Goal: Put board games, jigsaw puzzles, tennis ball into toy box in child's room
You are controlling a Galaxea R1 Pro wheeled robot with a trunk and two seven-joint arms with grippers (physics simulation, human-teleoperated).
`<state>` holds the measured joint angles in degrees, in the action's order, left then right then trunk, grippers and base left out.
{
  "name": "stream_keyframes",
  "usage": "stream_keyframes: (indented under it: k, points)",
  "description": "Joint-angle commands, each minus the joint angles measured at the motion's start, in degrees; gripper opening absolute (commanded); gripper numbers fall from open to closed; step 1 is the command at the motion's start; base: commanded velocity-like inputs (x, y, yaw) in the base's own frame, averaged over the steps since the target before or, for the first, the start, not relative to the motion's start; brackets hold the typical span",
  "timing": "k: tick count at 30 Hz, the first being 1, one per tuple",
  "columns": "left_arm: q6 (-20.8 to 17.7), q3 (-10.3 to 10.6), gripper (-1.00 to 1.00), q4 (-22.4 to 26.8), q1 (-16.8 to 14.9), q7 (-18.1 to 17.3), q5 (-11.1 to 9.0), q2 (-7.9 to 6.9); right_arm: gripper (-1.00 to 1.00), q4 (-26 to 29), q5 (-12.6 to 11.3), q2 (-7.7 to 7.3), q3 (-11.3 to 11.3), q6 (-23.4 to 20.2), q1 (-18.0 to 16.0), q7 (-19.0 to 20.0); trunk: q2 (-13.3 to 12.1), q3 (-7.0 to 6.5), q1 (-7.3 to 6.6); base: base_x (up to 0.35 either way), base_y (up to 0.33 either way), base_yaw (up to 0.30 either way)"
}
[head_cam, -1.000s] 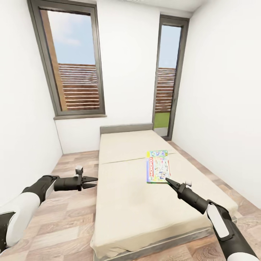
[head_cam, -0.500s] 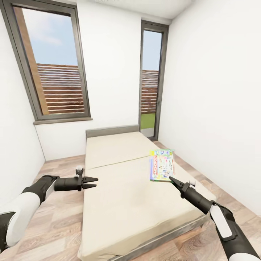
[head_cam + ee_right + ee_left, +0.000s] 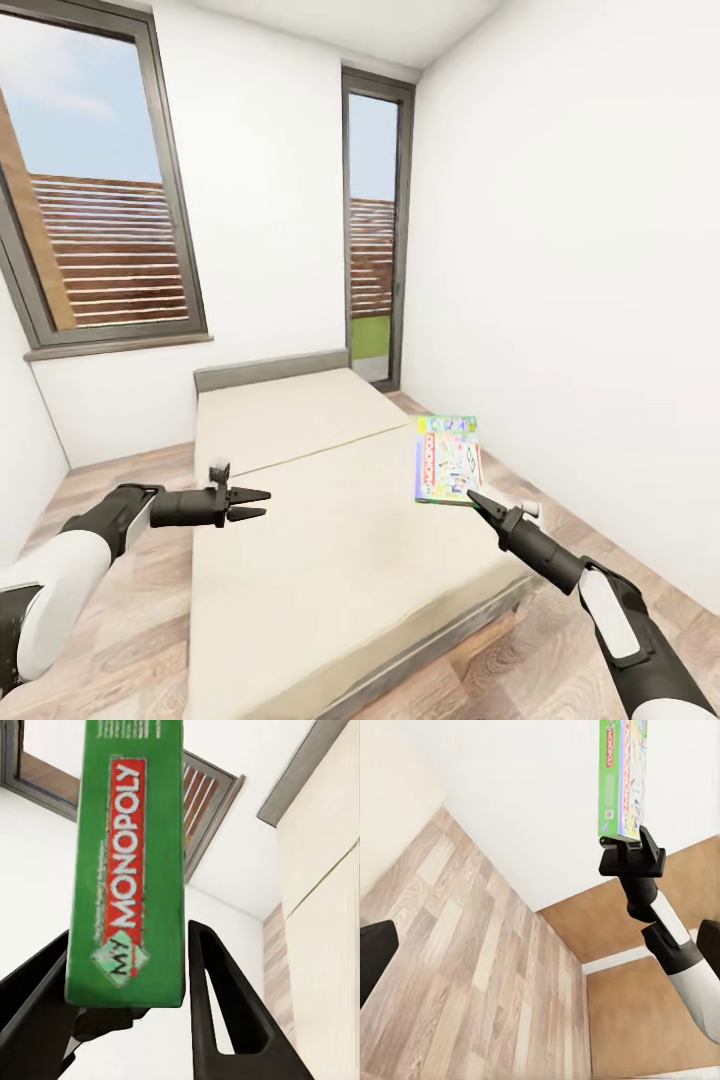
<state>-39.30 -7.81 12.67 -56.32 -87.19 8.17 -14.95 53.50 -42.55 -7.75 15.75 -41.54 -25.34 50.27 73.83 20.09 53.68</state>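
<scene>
While the robot faces the bed from its foot, the right gripper holds a board game up by its near edge, just above the mattress's right side. From the head camera the box looks tilted, its busy cover turned toward the robot, with a red band of lettering running along its left edge. Through the right wrist camera, the green spine of the board game reads "MY MONOPOLY" in white on red, and it sits between the two dark fingers — one on each side of the box, pinching it. The left wrist camera catches the same game from across the bed, with the right gripper clamped on its lower end.

The left gripper hangs over the left edge of the mattress, pointing toward the right, its two fingertips slightly spread with nothing between them.

The bed is a plain cream mattress with a seam across its middle and a grey headboard against the far white wall. A large window is set above the bed's left side — a narrow glass door stands in the far right corner. Wood-plank floor runs along both sides of the bed.
</scene>
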Motion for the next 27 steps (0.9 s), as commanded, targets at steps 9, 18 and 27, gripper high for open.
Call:
stream_keyframes:
  k: [9, 18, 27]
  points:
    - [-0.6, -0.37, 1.0, 0.07, -0.02, -0.33, 0.61, 0.01, -1.0, -0.8, -0.34, 0.05, 1.93, -0.3, -0.08, 0.09, -3.58, -1.9, -1.98, 0.0, 0.0, -0.257]
    - [-0.6, -0.4, 1.0, 0.06, -0.02, -0.39, 0.54, 0.06, -1.0, -1.3, -0.39, 0.02, 2.08, -0.29, -0.07, 0.09, -7.19, -3.86, -3.96, 0.0, 0.0, -0.257]
    - [-0.52, -0.45, 1.0, 0.03, -0.02, -0.65, 0.53, 0.01, -1.0, -2.48, -0.4, 0.02, 3.76, -0.29, -0.09, 0.11, -7.59, -4.39, -4.18, 0.0, 0.0, -0.257]
